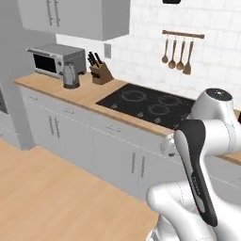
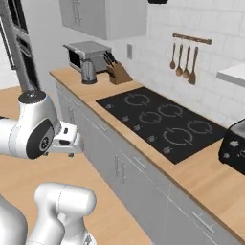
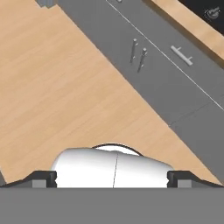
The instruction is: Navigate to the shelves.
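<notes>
While arm folds, shelves [image 2: 233,72] beyond cooktop [image 2: 165,123]

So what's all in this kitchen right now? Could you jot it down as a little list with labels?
counter: wooden top over grey cabinets
cooktop: black, set into the counter
microwave: at the far end of the counter
kettle: metal, beside the microwave
knife block: beside the kettle
utensil rail: wooden, on the tiled wall, spoons and spatula hanging
toaster: black, right of the cooktop
shelves: white board edge above the toaster
gripper: fingertips spread, holding nothing, over the wooden floor
</notes>
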Controlling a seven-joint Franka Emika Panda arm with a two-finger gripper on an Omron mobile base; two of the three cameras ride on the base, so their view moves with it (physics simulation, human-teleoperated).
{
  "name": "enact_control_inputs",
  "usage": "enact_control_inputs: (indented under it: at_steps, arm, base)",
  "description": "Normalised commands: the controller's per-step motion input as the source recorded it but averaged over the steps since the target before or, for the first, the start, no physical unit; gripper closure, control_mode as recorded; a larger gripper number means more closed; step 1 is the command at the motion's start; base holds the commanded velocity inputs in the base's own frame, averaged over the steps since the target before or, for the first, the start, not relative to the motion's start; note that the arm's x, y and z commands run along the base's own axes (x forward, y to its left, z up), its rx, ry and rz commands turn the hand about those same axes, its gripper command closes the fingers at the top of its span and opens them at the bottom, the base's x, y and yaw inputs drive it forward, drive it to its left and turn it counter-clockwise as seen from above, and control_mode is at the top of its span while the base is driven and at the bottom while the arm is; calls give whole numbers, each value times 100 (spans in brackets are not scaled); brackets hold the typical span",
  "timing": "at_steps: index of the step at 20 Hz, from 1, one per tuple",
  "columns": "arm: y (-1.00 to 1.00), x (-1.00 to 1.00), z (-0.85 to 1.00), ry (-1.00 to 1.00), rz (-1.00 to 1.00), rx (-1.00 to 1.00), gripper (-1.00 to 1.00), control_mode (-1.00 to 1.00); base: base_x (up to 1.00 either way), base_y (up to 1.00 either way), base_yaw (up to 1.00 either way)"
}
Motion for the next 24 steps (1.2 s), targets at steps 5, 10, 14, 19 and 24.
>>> enact_control_inputs:
  at_steps: [5, 10, 14, 19, 24]
  arm:
    - [0, 0, 0, 0, 0, 0, -100, 100]
    - [0, 0, 0, 0, 0, 0, -100, 100]
    - [0, 0, 0, 0, 0, 0, -100, 100]
    - [0, 0, 0, 0, 0, 0, -100, 100]
    - [0, 0, 0, 0, 0, 0, -100, 100]
  base:
    - [0, -17, -61]
    - [0, -17, -57]
    - [0, -7, -49]
    - [7, -10, -37]
    - [54, -45, -20]
